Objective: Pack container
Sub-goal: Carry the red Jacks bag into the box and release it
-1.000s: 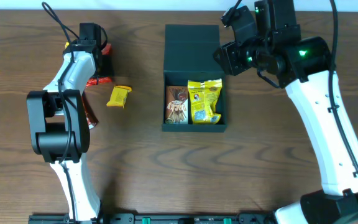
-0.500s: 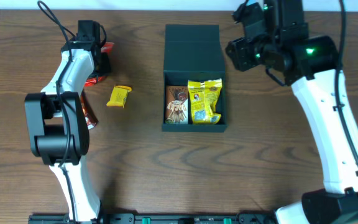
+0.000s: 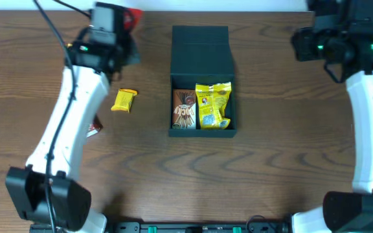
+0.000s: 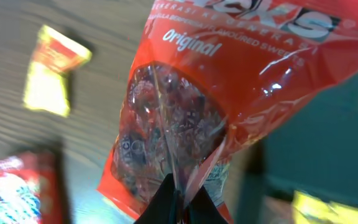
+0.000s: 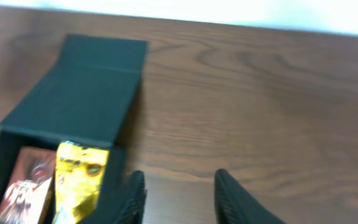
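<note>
- Overhead: the container (image 3: 201, 52) sits mid-table with its lid back and two packets (image 3: 212, 105) inside. A yellow packet (image 3: 124, 100) lies outside, unpacked.
- Left wrist: my left gripper (image 4: 178, 202) pinches a red sweet bag (image 4: 229, 81), likely next in.
- Right wrist: my right gripper (image 5: 182, 198) hangs spread and empty near the container.

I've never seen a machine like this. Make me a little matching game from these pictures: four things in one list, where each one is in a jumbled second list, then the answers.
Things:
1. red sweet bag
2. small yellow packet
3. brown packet
4. right gripper

Places or states:
A. inside the container, beside the big yellow bag
B. open and empty, above the table
C. pinched in the left gripper
D. lying on the table, left of the container

Pairs: 1-C, 2-D, 3-A, 4-B.
</note>
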`<control>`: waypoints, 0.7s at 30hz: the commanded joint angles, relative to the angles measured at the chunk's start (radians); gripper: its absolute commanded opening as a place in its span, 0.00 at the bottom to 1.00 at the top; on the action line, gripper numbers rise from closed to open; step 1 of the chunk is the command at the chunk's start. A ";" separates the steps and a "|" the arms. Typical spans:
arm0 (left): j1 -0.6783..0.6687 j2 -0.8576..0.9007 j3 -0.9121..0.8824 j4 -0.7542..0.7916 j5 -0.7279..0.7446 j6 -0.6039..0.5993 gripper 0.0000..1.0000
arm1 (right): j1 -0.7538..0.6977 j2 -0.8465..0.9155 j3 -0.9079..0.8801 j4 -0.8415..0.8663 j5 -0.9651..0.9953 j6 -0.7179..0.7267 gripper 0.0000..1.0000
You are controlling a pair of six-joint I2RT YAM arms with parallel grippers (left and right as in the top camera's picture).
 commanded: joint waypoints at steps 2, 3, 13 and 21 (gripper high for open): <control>-0.155 0.035 0.014 -0.032 -0.012 -0.211 0.06 | -0.084 -0.026 0.023 0.002 0.019 0.050 0.33; -0.210 0.058 0.014 -0.030 -0.013 -0.267 0.06 | -0.109 -0.026 0.023 0.001 0.019 0.049 0.33; -0.493 0.256 0.014 0.040 -0.097 -0.460 0.06 | -0.217 -0.026 0.023 -0.014 0.021 0.050 0.34; -0.554 0.300 0.014 0.067 -0.051 -0.511 0.06 | -0.222 -0.026 0.023 -0.016 0.021 0.061 0.35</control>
